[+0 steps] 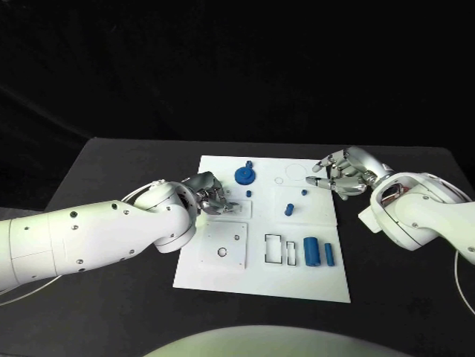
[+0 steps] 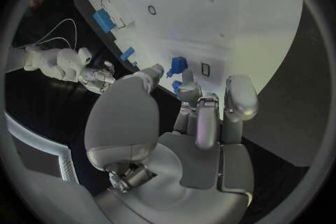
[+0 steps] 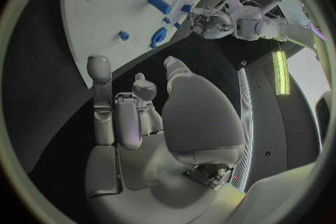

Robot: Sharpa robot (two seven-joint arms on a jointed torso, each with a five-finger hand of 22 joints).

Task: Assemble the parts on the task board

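The left hand [image 1: 207, 191], fingers holding a small blue block, hovers at the task board's [image 1: 221, 271] left edge, beside a small blue peg [image 1: 248, 193], while the right hand [image 1: 344, 172] waits empty with fingers apart; it should probably descend straight and pinch low.

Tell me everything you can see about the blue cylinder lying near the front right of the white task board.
The blue cylinder is a short, smooth, plastic-looking piece, solid blue, lying on its side on the task board with its long axis running from the near edge toward the far edge. It sits just right of two dark-outlined rectangular slots, with a slimmer blue piece close beside it on the right. Neither hand touches it.
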